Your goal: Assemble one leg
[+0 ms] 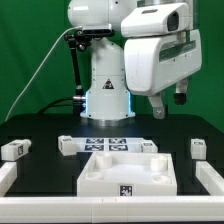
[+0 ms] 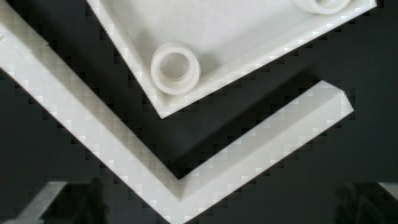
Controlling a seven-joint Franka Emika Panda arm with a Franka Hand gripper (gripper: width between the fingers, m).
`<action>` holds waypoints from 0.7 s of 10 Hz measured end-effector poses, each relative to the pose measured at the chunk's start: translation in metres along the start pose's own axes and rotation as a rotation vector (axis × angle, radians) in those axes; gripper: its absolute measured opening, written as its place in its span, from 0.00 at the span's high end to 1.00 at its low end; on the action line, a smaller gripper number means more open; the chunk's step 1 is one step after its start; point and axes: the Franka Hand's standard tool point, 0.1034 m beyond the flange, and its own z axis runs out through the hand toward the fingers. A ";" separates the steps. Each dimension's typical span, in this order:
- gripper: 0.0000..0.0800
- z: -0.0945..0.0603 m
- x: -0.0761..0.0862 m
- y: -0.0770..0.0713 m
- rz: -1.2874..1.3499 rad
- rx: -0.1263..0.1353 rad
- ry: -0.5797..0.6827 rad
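Several legs, small white blocks with tags, lie on the black table in the exterior view: one at the far left [image 1: 14, 149], one left of centre [image 1: 67, 145], one behind the panel [image 1: 147, 147], one at the right [image 1: 198, 148]. My gripper [image 1: 170, 103] hangs high above the table's right side, open and empty, well clear of every leg. In the wrist view its dark blurred fingers [image 2: 45, 200] stand far apart at the frame's edge with nothing between them, and my gripper [image 2: 205, 202] looks down on a corner of the white panel [image 2: 214, 40] with a round hole [image 2: 173, 68]. No leg shows there.
The large white square panel [image 1: 130, 172] lies front centre. The marker board [image 1: 105, 143] lies behind it. A white rail borders the table at the left [image 1: 10, 180] and right [image 1: 205, 180]; its corner [image 2: 196, 160] shows in the wrist view. The robot base [image 1: 105, 95] stands behind.
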 end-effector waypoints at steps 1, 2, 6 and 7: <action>0.19 0.000 0.000 0.000 0.000 0.000 0.000; 0.19 0.000 0.000 0.000 0.000 0.000 0.000; 0.19 0.000 -0.001 0.000 0.002 0.000 -0.001; 0.19 0.000 -0.001 0.000 0.002 0.000 -0.001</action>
